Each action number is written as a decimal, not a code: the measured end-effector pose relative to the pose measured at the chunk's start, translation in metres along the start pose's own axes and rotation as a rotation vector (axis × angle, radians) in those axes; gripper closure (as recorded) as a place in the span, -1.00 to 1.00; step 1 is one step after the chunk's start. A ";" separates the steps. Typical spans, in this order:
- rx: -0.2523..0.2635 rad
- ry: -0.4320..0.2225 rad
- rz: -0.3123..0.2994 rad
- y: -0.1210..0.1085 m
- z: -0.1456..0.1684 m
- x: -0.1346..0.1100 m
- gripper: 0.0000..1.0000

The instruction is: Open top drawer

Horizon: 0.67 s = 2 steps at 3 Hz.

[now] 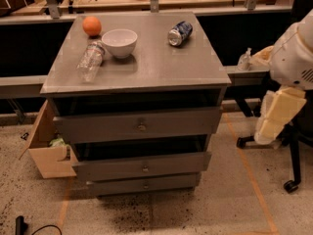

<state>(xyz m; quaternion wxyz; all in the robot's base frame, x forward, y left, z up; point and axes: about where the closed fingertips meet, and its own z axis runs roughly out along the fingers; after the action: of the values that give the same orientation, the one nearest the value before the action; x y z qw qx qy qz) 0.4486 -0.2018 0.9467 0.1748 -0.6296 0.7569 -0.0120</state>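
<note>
Drawers: three grey ones, stacked under the worktop's front edge, each with one small round knob.
Top drawer (139,124): directly below the worktop's front edge; tallest front, knob (141,127) at centre; pulled out a little, with a dark gap showing above the panel.
Lower drawers: the middle drawer (142,166) and bottom drawer (144,184) also stand slightly out.
Gripper (268,130): off the worktop's right edge, hanging from the white arm at about top-drawer height and well apart from the cabinet; cannot tell whether it is apart or together.
Worktop items: four. One orange (91,25) at the back left corner, one white bowl (119,42) just beside it, one clear plastic bottle (90,60) lying near the left edge, and one drinks can (180,33) lying toward the back right.
Around: one cardboard box (46,153) on the floor against the cabinet's left side; an office chair base (291,180) to the right, behind the arm.
In the way: nothing stands before the drawer fronts.
Writing: the can is blue and silver, and its lettering is unreadable.
</note>
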 end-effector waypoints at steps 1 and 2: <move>-0.076 -0.083 -0.098 0.003 0.070 -0.014 -1.00; -0.142 -0.149 -0.196 0.001 0.138 -0.025 -1.00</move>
<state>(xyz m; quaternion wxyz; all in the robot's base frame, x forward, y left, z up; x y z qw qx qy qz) 0.4897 -0.1494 0.8229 0.1836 -0.7105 0.6756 0.0711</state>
